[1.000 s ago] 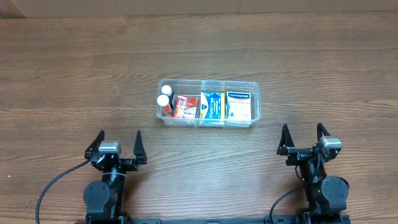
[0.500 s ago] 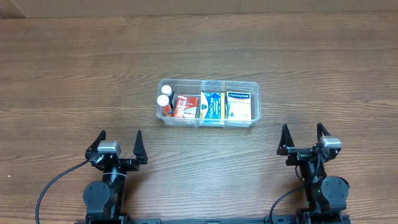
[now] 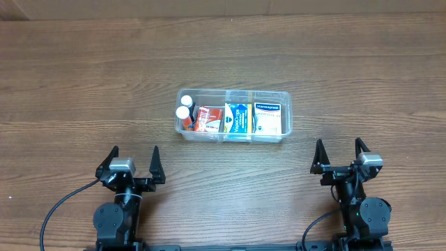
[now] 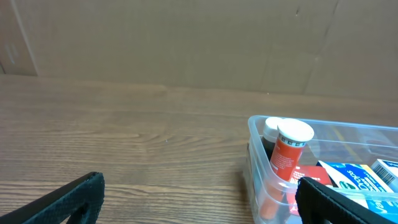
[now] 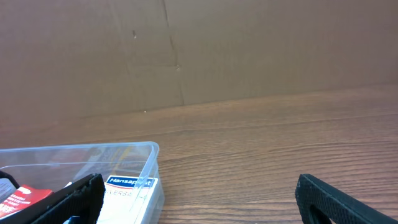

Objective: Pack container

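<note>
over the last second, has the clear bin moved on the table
No. The bin sits at the same spot against the wood grain of the table in the overhead view.

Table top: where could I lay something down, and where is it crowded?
Bare wood lies left and right of the container, beyond it, and between it and the open left claw and right claw. Crowded only inside: two bottles at its left end, boxes filling the rest.

On the brown wooden worktop (image 3: 83,84), the clear rectangular plastic container (image 3: 216,91) lies ahead of, and between, the left claw (image 3: 133,162) and right claw (image 3: 339,153). Inside, two white-capped bottles (image 3: 184,111) stand leftmost, three cardboard boxes (image 3: 237,118) to their right.
</note>
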